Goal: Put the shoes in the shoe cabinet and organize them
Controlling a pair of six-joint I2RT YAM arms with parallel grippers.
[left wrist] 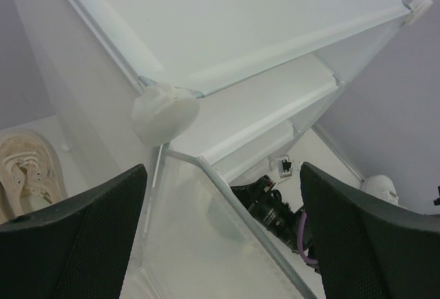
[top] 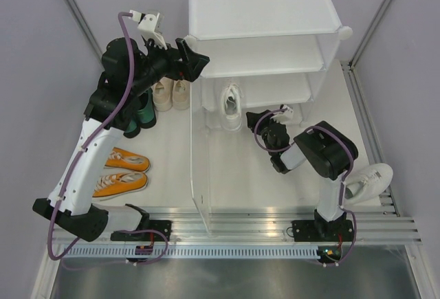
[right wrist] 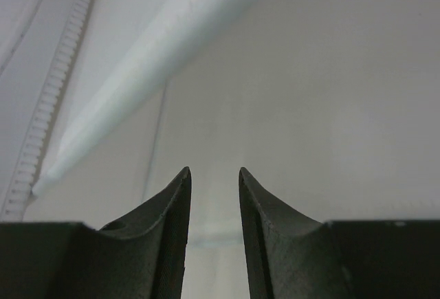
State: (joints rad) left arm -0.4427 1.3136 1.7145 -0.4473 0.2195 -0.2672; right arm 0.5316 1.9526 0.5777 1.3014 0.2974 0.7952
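While the left arm is reaching up in the upper left, the left gripper (top: 194, 60) is gaping empty beside a corner of the shoe cabinet (top: 261, 3). The right gripper (top: 256, 118), centre frame, is hanging narrowly parted and empty near a white sneaker (top: 232, 105) sitting on the middle tier.

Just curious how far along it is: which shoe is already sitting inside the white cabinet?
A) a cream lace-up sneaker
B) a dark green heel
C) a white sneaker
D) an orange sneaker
C: a white sneaker stands on the middle tier of the shoe cabinet, while the orange sneakers, cream sneakers and green heels all lie outside, to its left.
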